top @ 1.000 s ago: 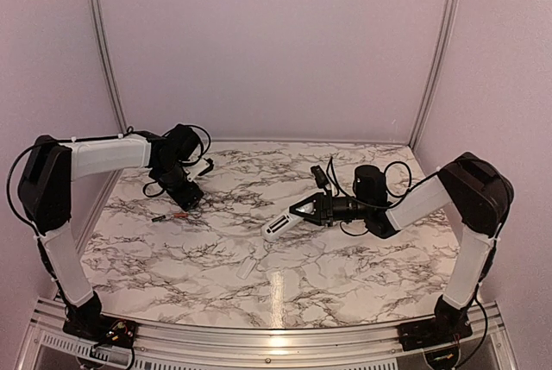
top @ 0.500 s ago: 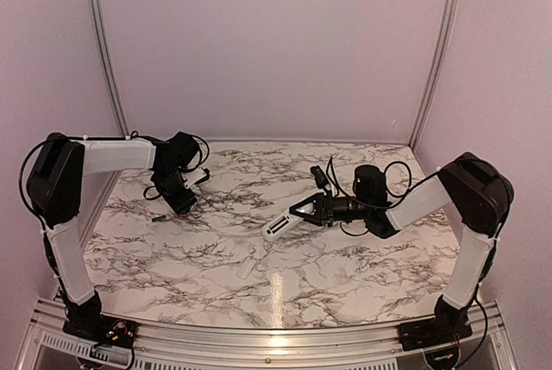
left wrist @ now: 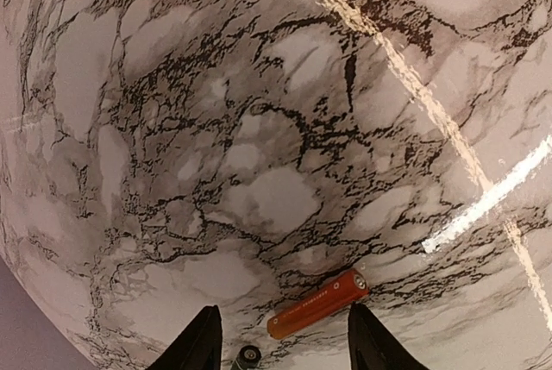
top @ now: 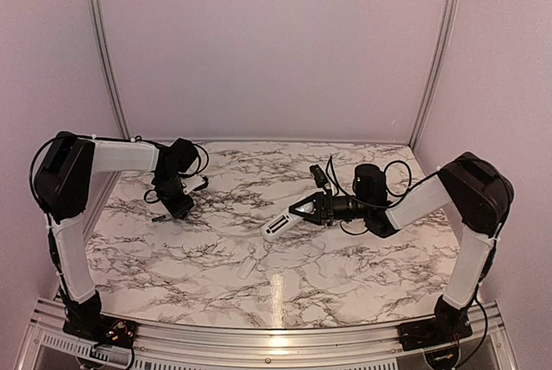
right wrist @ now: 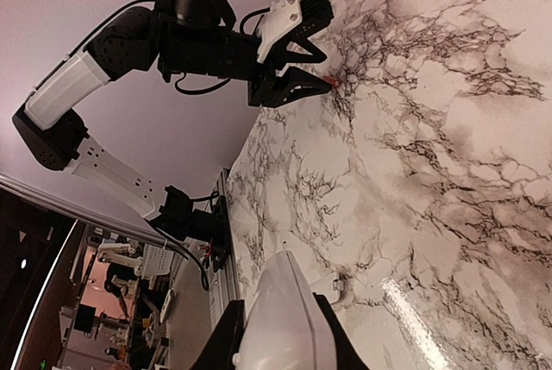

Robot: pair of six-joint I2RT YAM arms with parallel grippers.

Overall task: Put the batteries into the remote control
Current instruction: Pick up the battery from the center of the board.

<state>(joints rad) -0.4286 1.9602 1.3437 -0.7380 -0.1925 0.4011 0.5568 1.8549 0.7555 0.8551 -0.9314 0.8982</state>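
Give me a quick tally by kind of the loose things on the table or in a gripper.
Orange battery: 1
Dark round thing beside it, maybe a second battery, cannot tell: 1
Remote, held in the right gripper: 1
White cover plate: 1
Total: 4

Before you, a grey-veined marble table, a small flat white plate lying on it toward your near edge, a lilac back wall, metal posts either side, a metal rail in front.
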